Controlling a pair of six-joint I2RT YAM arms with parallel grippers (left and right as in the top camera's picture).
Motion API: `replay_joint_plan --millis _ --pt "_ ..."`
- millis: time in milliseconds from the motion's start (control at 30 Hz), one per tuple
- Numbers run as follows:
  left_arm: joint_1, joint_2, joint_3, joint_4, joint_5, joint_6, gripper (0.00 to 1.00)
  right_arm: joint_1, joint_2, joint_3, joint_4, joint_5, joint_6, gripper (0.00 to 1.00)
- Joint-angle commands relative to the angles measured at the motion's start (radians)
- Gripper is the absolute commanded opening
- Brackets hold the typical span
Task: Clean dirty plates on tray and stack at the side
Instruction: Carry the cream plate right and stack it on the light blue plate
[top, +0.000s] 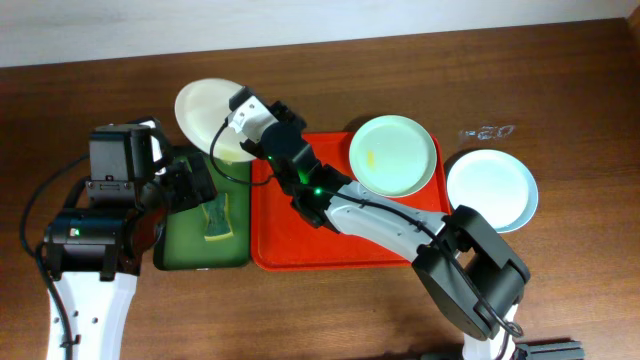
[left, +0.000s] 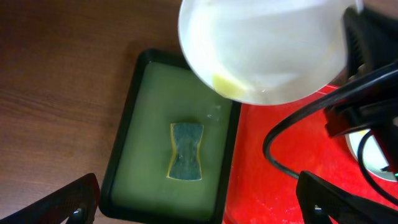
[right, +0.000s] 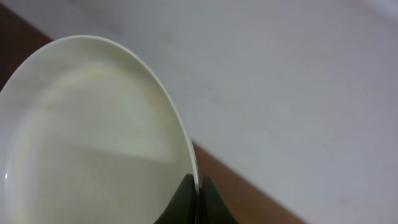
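Observation:
My right gripper (top: 243, 103) is shut on the rim of a pale plate (top: 208, 112) and holds it tilted in the air above the far end of the dark green tray; its fingers (right: 196, 199) pinch the plate's edge (right: 93, 124). That plate (left: 264, 46) has a yellow smear at its lower edge. A second plate (top: 393, 155) with a small yellow smear lies on the red-orange tray (top: 290, 235). A third plate (top: 491, 189) lies on the table right of the tray. My left gripper (left: 199, 199) is open and empty above the green tray's left side.
The dark green tray (top: 185, 250) holds a yellow-and-green sponge (top: 216, 220), which also shows in the left wrist view (left: 185, 151). The right arm's black cable (left: 292, 124) loops over the red tray. The left arm's base (top: 100, 240) stands at the left.

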Motion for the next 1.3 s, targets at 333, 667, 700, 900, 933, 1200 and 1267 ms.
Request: replay_joint_plan --millis 333,667,700,900,933,1200,1267 --pt "0.005 -0.011 0.012 0.002 -0.011 -0.006 0.99 -0.021 -0.001 0.036 -0.221 -0.005 0.644 0.04" --pt "0.005 -0.011 0.012 0.001 -0.011 -0.006 0.99 -0.725 -0.224 0.036 -0.977 -0.872 0.882 0.04" --pt "0.005 -0.011 0.012 0.002 -0.011 -0.006 0.99 -0.819 -0.224 0.036 -1.074 -0.872 0.88 0.04" --pt "0.005 -0.011 0.012 0.002 -0.011 -0.006 0.99 -1.264 -0.223 0.035 -1.437 -0.864 0.763 0.04" --pt "0.005 -0.011 0.012 0.001 -0.011 -0.006 0.99 -1.313 -0.223 0.035 -1.485 -0.814 0.757 0.04" --pt "0.005 -0.011 0.012 0.002 -0.011 -0.006 0.99 -1.372 -0.211 -0.006 -1.555 -0.472 0.81 0.04" --pt "0.005 -0.011 0.012 0.002 -0.011 -0.006 0.99 -1.372 -0.211 -0.023 -1.576 -0.452 0.81 0.04"
